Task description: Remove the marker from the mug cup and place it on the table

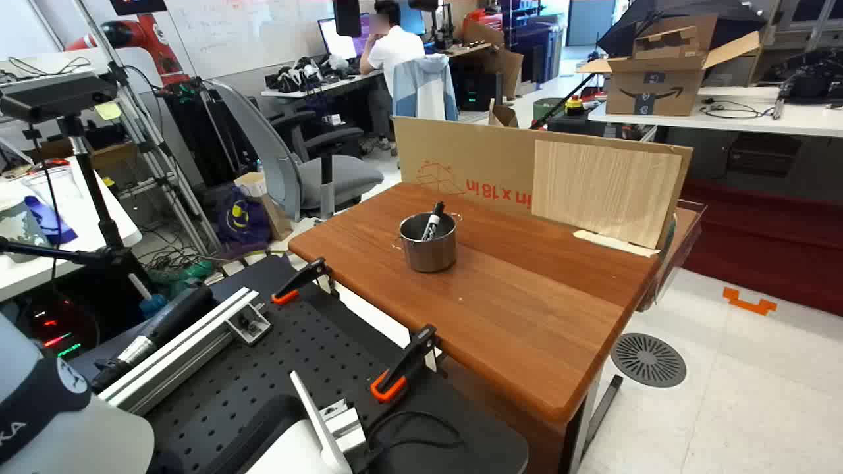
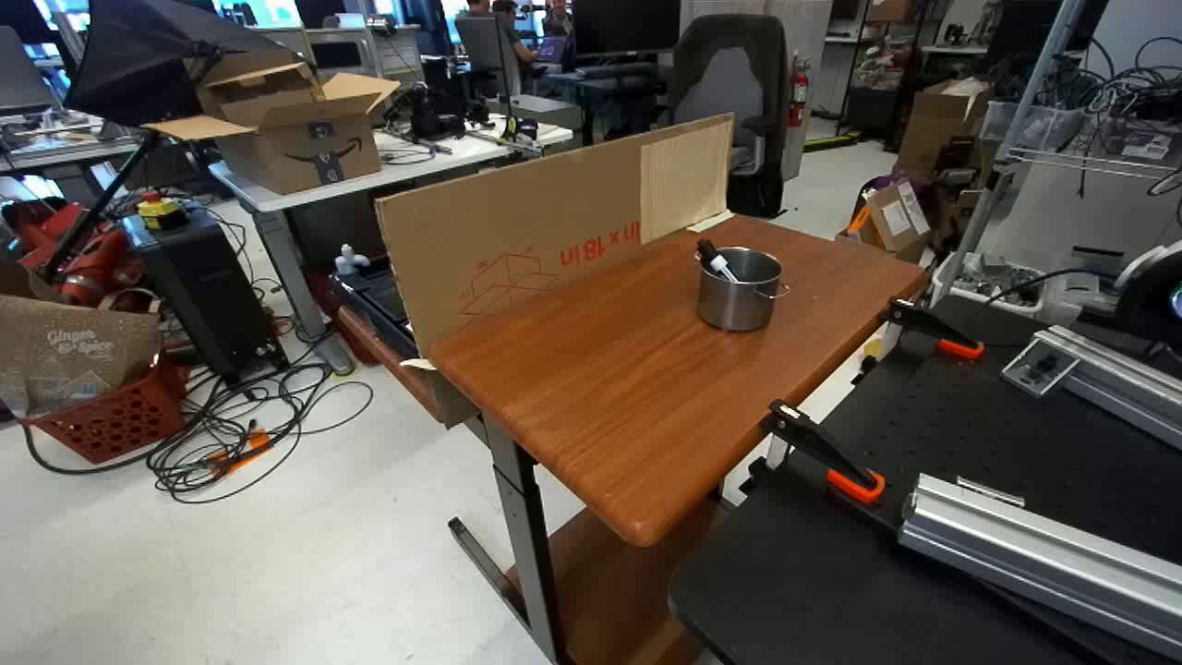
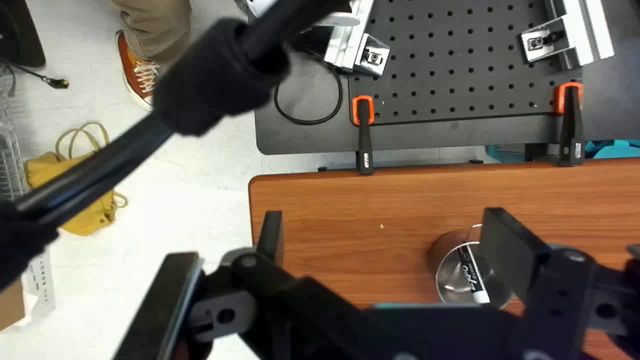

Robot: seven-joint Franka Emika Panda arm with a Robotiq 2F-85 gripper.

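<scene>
The grey metal mug cup (image 1: 429, 255) stands upright on the reddish-brown table (image 1: 514, 322). It also shows in an exterior view (image 2: 736, 307). The black and white marker (image 1: 433, 222) leans inside the cup, its black end above the rim; it shows in an exterior view too (image 2: 717, 262). In the wrist view the marker (image 3: 470, 270) lies slanted across the cup's opening (image 3: 450, 280). My gripper (image 3: 388, 240) is open and empty, with its fingers wide apart above the table. Its right finger hides part of the cup. The gripper is out of view in both exterior views.
A cardboard panel (image 1: 474, 161) stands along the table's far edge, with a light wood-pattern sheet (image 1: 606, 191) on it. A black perforated bench (image 1: 263, 382) adjoins the near edge. Two black and orange clamps (image 1: 402, 368) (image 1: 299, 282) sit at that edge. Metal rails (image 2: 1034, 545) lie on the bench.
</scene>
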